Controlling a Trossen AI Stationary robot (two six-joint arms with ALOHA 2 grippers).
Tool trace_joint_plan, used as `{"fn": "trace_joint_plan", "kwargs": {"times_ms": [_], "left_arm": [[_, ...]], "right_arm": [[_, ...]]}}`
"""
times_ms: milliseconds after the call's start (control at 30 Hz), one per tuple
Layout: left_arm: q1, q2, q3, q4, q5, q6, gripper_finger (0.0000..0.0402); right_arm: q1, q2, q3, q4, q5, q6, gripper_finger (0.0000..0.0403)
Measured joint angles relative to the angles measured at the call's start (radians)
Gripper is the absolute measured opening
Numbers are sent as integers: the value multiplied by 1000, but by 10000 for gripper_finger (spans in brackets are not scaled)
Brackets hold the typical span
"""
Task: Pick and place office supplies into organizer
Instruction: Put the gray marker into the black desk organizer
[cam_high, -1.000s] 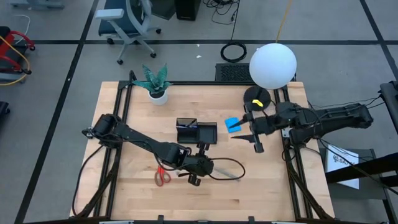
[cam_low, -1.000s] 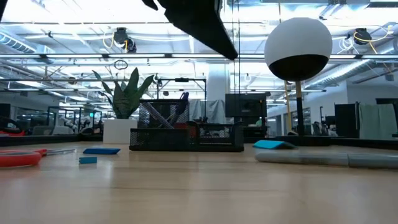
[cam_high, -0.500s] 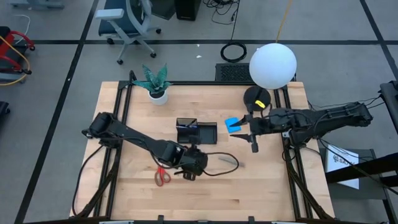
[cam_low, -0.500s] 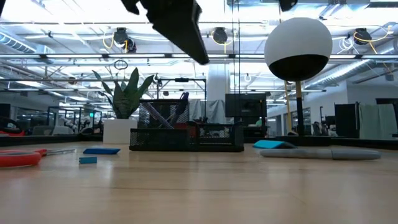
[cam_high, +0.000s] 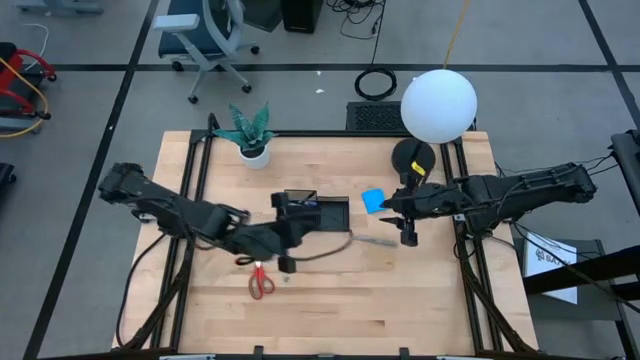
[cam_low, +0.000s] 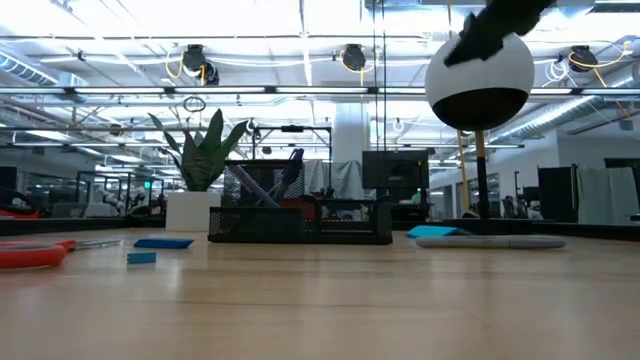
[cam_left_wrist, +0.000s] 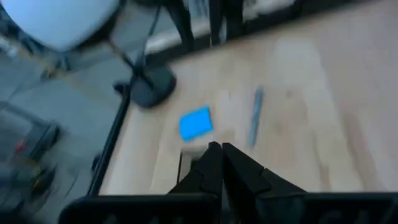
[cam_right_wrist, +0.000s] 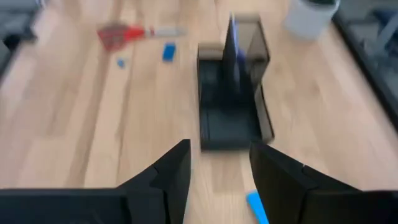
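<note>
Left wrist view: left end effector (cam_left_wrist: 221, 163) closed, empty

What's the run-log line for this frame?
left gripper: shut, empty, by organizer | right gripper: open, empty, near note pad | scissors: on table

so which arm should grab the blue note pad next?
Probably right. The right gripper hangs open just beside the blue note pad, its fingers empty. The left gripper is shut and sits by the organizer.
</note>
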Motion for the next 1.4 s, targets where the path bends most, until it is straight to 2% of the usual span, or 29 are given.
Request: {"fn": "trace_joint_plan", "kwargs": {"times_ms": [233, 367, 533, 800, 1100, 1400], "left_arm": [[25, -278, -327, 281, 77, 32, 5], [41, -425, -469, 395, 81, 11, 25], [47, -558, -584, 516, 82, -9, 52], [47, -612, -635, 554, 82, -11, 66], [47, -612, -635, 564, 83, -15, 67], [47, -610, -635, 565, 84, -16, 67]], "right_arm": [[-2, 115, 0, -176, -36, 101, 155], [-4, 213, 0, -263, -57, 125, 155], [-4, 328, 0, -277, -57, 63, 155], [-79, 450, 0, -276, 21, -82, 155], [-214, 465, 0, -190, -109, -227, 155], [-287, 463, -28, -176, -162, -295, 155]]}}
